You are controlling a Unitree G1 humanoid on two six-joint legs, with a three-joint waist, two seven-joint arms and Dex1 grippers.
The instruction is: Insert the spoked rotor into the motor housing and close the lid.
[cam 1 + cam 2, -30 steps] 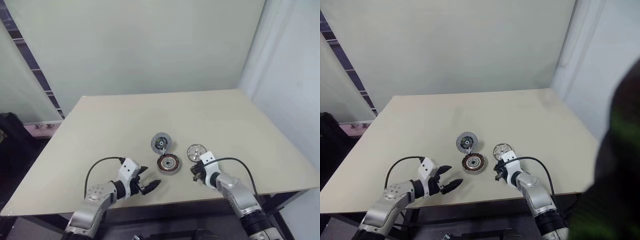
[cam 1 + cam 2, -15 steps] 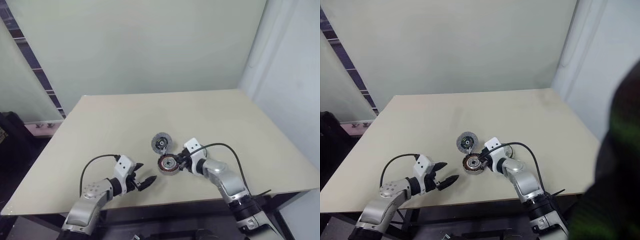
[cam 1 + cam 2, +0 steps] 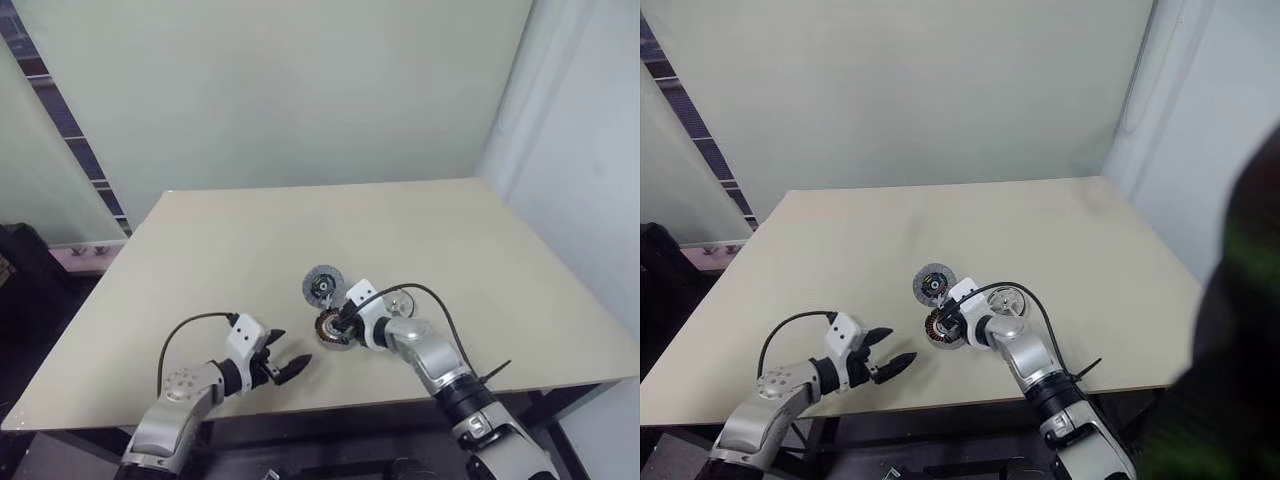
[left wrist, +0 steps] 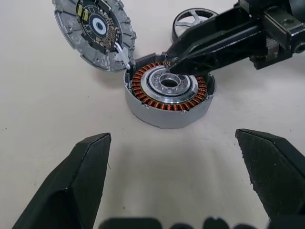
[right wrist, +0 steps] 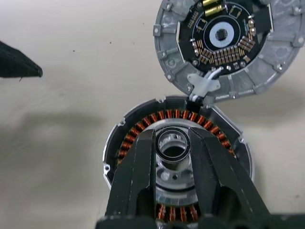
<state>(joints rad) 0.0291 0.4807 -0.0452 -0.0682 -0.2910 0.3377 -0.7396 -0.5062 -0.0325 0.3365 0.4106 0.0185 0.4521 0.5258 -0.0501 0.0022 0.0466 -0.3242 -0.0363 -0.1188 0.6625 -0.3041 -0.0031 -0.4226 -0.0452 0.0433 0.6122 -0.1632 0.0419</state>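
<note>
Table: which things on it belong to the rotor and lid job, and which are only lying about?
Belong to the job: spoked rotor, motor housing, lid beside the housing.

Also part of it: small ring, not lying loose but pinched in the right gripper over the housing's hub.

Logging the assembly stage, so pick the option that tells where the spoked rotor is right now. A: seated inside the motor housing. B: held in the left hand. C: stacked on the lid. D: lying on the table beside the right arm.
D: the spoked rotor lies flat on the table behind the right arm, while the motor housing shows bare copper windings and the left hand is open.
</note>
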